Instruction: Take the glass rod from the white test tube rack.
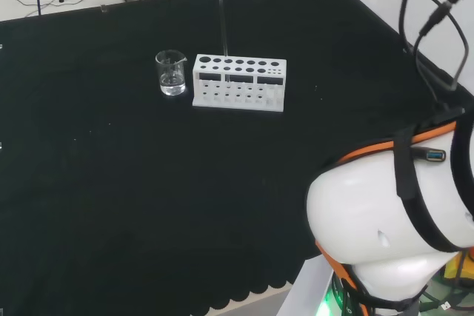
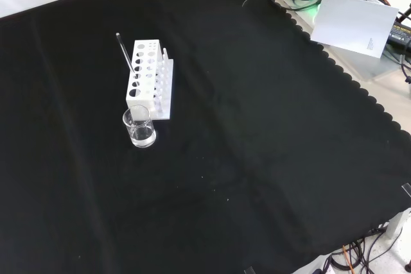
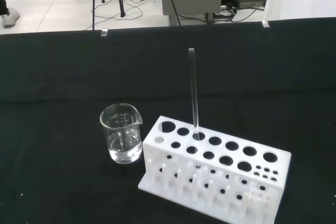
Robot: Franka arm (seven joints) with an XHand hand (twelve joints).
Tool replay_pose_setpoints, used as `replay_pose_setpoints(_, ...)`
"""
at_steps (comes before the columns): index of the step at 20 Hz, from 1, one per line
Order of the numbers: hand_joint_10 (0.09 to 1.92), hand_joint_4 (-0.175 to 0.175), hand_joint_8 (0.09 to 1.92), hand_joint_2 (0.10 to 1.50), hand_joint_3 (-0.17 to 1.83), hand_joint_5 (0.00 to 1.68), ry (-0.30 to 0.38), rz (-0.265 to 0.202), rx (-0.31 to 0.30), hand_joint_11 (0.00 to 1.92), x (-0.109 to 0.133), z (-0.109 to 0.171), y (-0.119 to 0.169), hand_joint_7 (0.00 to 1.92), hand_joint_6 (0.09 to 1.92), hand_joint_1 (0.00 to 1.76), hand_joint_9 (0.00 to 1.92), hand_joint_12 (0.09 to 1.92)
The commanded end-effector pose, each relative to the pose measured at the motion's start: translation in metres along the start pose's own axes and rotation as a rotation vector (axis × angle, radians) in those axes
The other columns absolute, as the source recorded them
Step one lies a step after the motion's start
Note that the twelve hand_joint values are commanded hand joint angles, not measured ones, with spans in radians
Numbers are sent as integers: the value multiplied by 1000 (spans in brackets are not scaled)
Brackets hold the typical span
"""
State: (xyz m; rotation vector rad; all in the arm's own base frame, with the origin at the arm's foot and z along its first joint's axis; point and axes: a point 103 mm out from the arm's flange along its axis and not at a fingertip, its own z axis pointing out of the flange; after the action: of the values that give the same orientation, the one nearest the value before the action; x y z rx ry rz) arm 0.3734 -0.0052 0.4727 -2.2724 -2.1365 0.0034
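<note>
Black cloth (image 1: pixel 111 205) covers the bench. On it stands a white plastic test tube rack (image 3: pixel 215 169) with rows of round holes. Just beside one end sits a small clear glass beaker (image 3: pixel 122 133), seemingly holding a little water. A thin clear glass rod (image 3: pixel 193 93) stands nearly upright in a back-row hole, its free end pointing up. The hand's state I cannot tell.
</note>
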Motion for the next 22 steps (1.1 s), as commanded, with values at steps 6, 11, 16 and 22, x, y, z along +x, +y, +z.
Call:
replay_pose_setpoints(6, 893, -165, 901, 1140, -175, 146, 32, -42, -8, 273, -12, 12, 92, 83, 87, 662, 341, 1436)
replay_pose_setpoints(11, 883, -175, 932, 1146, -175, 216, 42, -38, -5, 354, -22, 29, 129, 212, 87, 664, 492, 1415)
replay_pose_setpoints(16, 867, -175, 943, 1167, -175, 374, 46, -62, 30, 439, -37, 51, 166, 357, 100, 699, 629, 1385)
replay_pose_setpoints(22, 851, -175, 951, 1174, -175, 314, 36, -79, 74, 515, -44, 80, 195, 487, 547, 710, 735, 1365)
